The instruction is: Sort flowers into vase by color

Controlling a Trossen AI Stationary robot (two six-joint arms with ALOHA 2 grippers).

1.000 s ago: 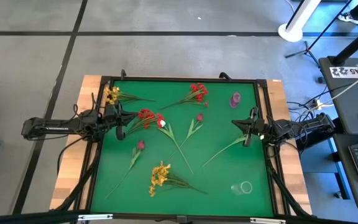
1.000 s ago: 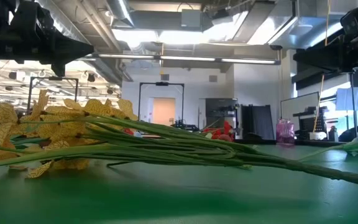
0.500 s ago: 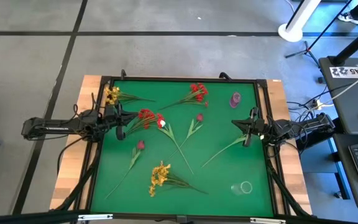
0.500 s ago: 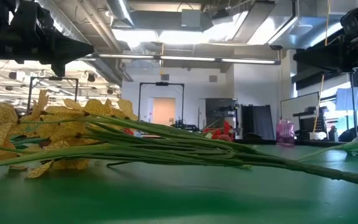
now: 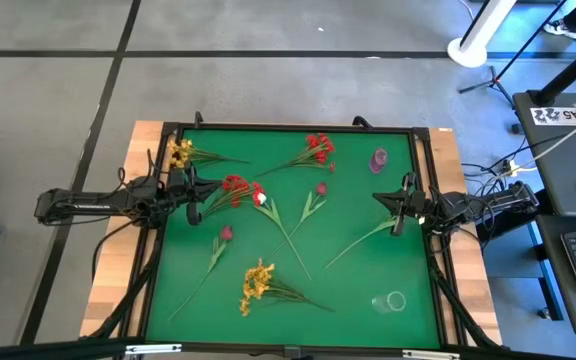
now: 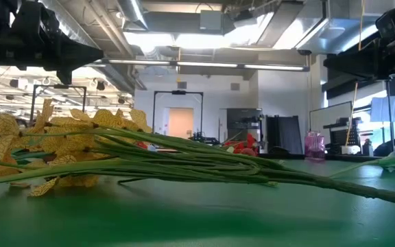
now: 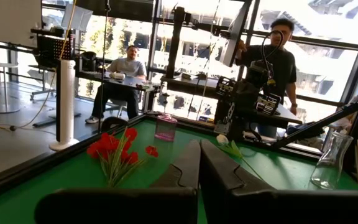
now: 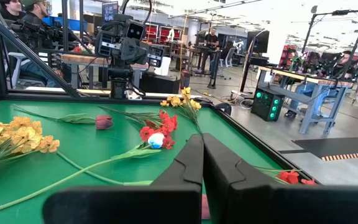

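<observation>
- Green felt covers the table (image 5: 288,320), and a busy workshop with desks and people sits behind it.
- Nearest the front edge I see a clear glass vase (image 5: 389,301), standing upright. It looks empty.
- Close by, a little to the left, lies a yellow spray of flowers on long green stems (image 5: 258,283).
- Next comes a small dark pink bud (image 5: 226,233) on a thin stem, and a white tulip (image 5: 395,222) with its stem running back toward the middle.
- My left gripper (image 5: 196,187) waits at the left side of the table, fingers pressed together, holding nothing.
- My right gripper (image 5: 399,200) waits at the right side, fingers together too, and empty.
- Just by the left gripper is a red cluster of flowers (image 5: 234,186) with a bit of white beside it, and another pink bud (image 5: 320,189) lies in the middle.
- Farthest back are a second yellow spray (image 5: 179,152), a second red cluster (image 5: 319,148) and a small pink glass vase (image 5: 378,159) standing up. I can't see anything in it.
- I think sorting has not begun, since every flower lies on the felt.
- My next move should be to open one gripper, lower it over a stem and pinch it.
</observation>
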